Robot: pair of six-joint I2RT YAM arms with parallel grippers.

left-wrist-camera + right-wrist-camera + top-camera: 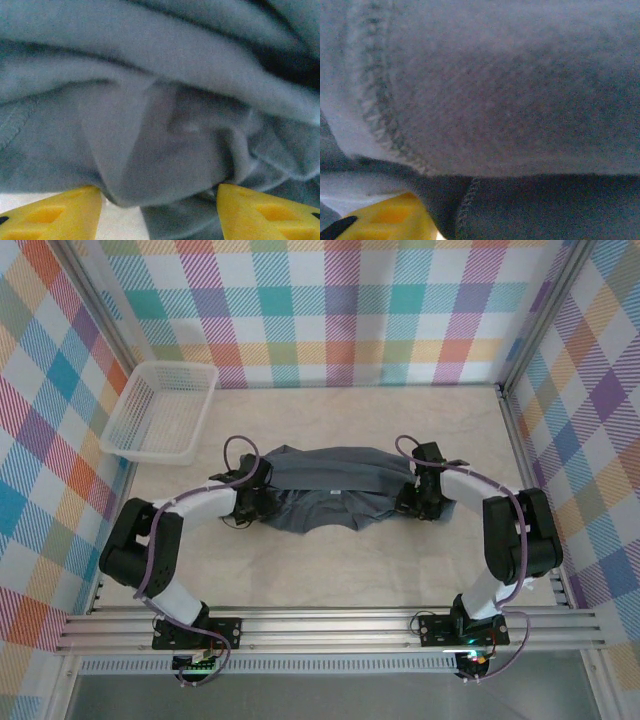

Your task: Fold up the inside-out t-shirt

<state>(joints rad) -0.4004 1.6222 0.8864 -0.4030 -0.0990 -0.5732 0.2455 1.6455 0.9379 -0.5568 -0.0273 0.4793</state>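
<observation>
Left claw (159, 197) spread, fold of inside-out t-shirt (325, 480) bunched between its fingers (50, 215). Right claw (412, 500) at shirt's other end on table (330, 575); grip cannot be told.

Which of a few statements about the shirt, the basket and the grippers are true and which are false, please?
1. The shirt lies between the left gripper and the right gripper. True.
2. The shirt sits in the basket. False: it lies on the table, apart from the basket.
3. The basket stands at the table's far left corner. True.
4. The left gripper has black fingers. False: they are yellow.
5. The shirt is folded into a neat square. False: it lies spread wide and rumpled.
</observation>
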